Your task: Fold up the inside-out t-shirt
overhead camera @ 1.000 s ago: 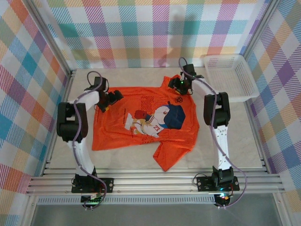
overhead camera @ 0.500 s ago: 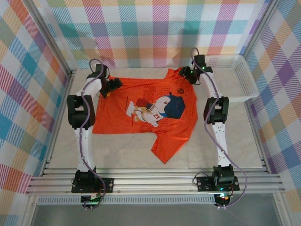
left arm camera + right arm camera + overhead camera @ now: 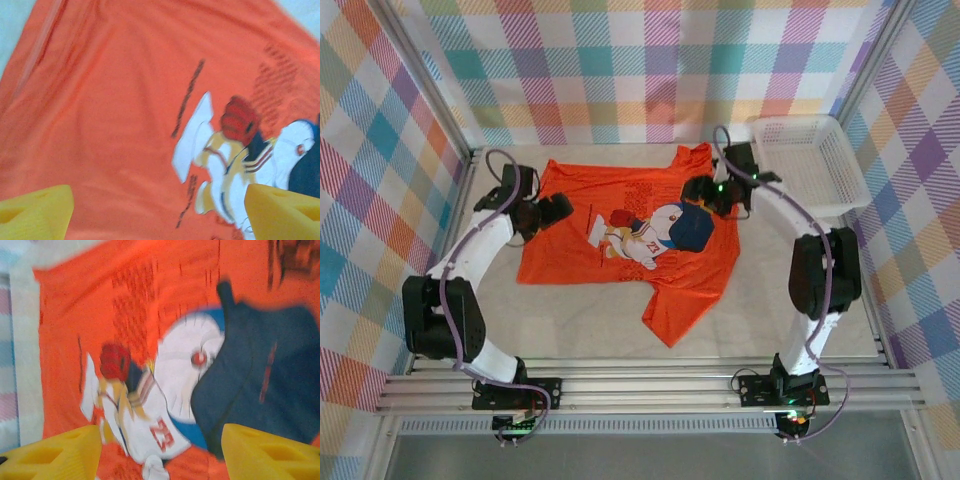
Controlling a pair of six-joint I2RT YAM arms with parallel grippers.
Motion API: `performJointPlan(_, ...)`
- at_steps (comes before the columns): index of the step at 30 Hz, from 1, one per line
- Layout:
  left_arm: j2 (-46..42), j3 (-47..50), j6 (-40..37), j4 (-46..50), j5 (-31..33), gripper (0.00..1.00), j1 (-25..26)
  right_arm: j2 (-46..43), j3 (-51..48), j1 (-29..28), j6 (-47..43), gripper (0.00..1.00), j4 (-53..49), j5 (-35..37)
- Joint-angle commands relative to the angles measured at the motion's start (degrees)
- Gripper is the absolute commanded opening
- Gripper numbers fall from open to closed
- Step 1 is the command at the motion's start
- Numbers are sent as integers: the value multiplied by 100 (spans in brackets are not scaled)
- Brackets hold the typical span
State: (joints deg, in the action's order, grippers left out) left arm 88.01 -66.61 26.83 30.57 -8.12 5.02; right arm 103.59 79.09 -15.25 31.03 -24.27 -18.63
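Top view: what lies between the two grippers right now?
The t-shirt covers the whole stretch from the left gripper to the right gripper, its cartoon print close to the right gripper, as the top view shows.

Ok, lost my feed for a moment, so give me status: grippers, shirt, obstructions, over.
Both open: left gripper, right gripper, over the t-shirt. Shirt spread out, print up, not yet folded. Basket far right, apart from it.

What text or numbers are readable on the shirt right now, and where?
"23": red digits on the white jersey of the cartoon figure, on the orange t-shirt.
Too blurred to read: the dark print block above the figure.
Too blurred to read: the dark line of print beside the figure.
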Motion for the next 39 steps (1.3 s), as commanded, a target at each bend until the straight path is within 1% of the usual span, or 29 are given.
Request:
performJointPlan(1,237,753,338,-385,-400,87,-53,-200,-1085,75,275,66,563,-88)
performJointPlan(4,393,1019,364,-510,-332,87,-107,-326,-1633,92,354,66,651,111)
performJointPlan(8,777,1025,326,-620,-160,87,-357,-110,-1870,282,313,67,676,384)
performJointPlan(11,1234,843,271,-786,13,89,-497,292,-1716,579,206,67,620,467)
performJointPlan(14,1768,462,145,-662,180,88,-584,657,-1383,848,74,68,475,505)
performJointPlan(18,1970,291,155,-630,271,88,-740,823,-1011,1049,-109,68,197,562)
performJointPlan(20,1874,258,160,-568,162,88,-765,750,-930,1054,-170,68,71,479)
performJointPlan(23,1482,362,243,-386,-33,88,-757,451,-1019,1035,-137,69,-19,229)
performJointPlan(27,586,908,362,-181,-72,88,-739,-245,-1318,942,-175,70,-288,146)
performJointPlan(31,-357,1305,346,234,177,88,-739,-1100,-1670,782,-315,70,-735,217)
performJointPlan(32,-571,1396,358,303,256,87,-739,-1326,-1775,711,-341,70,-838,236)
performJointPlan(35,-909,1644,385,408,411,78,-780,-1935,-2174,400,-254,69,-982,361)
performJointPlan(37,-884,1787,442,433,484,69,-871,-2266,-2520,105,-101,67,-971,531)
performJointPlan(39,-728,1902,500,318,362,62,-1032,-2578,-2919,-227,115,64,-853,698)
